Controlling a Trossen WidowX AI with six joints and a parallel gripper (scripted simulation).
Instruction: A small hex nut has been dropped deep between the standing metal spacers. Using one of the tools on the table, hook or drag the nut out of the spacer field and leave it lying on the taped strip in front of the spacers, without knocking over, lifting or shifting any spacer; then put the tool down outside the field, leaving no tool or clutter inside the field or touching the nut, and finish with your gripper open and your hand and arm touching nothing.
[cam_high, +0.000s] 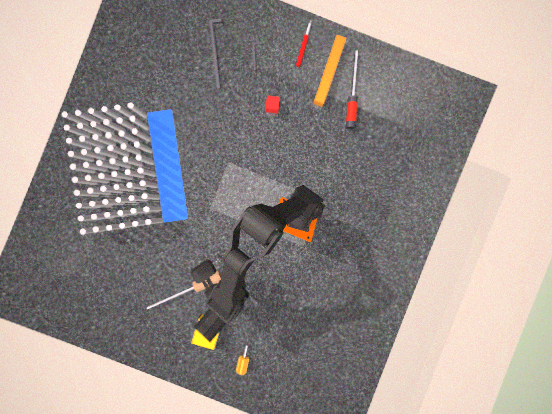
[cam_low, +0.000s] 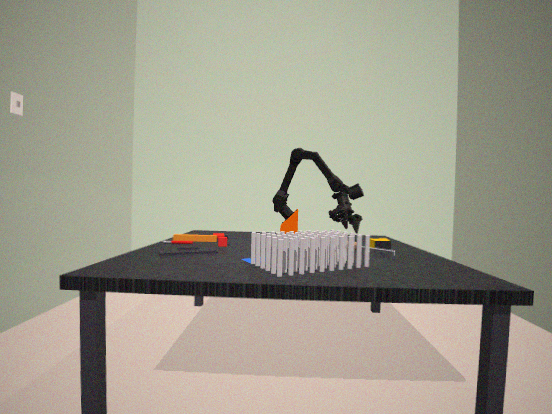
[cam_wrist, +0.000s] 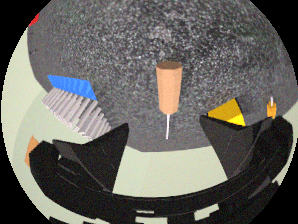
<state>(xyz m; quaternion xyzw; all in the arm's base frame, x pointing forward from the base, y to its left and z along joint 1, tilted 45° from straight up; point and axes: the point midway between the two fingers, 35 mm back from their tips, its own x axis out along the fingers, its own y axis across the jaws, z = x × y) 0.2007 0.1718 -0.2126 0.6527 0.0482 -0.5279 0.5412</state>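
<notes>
The metal spacers (cam_high: 112, 161) (cam_low: 280, 257) (cam_wrist: 75, 112) stand upright in rows at the table's left in the top view. The blue taped strip (cam_high: 169, 165) (cam_wrist: 72, 86) lies along their front. I cannot see the nut. A thin-rod tool with a wooden handle (cam_high: 199, 286) (cam_wrist: 169, 90) lies on the table; its metal rod (cam_high: 170, 298) points away from the handle, and it looks straight in the top view. My gripper (cam_low: 345, 223) (cam_wrist: 164, 123) is open and empty above this tool. The handle shows centrally ahead of the fingers in the wrist view; the arm partly covers it in the top view.
A yellow block (cam_high: 205, 341) (cam_wrist: 227, 112) and a small orange screwdriver (cam_high: 242, 365) (cam_wrist: 271, 109) lie near the tool. Farther off lie a long hex key (cam_high: 215, 55), a smaller one (cam_high: 254, 57), a red cube (cam_high: 272, 104), an orange bar (cam_high: 331, 70) and a red screwdriver (cam_high: 351, 111).
</notes>
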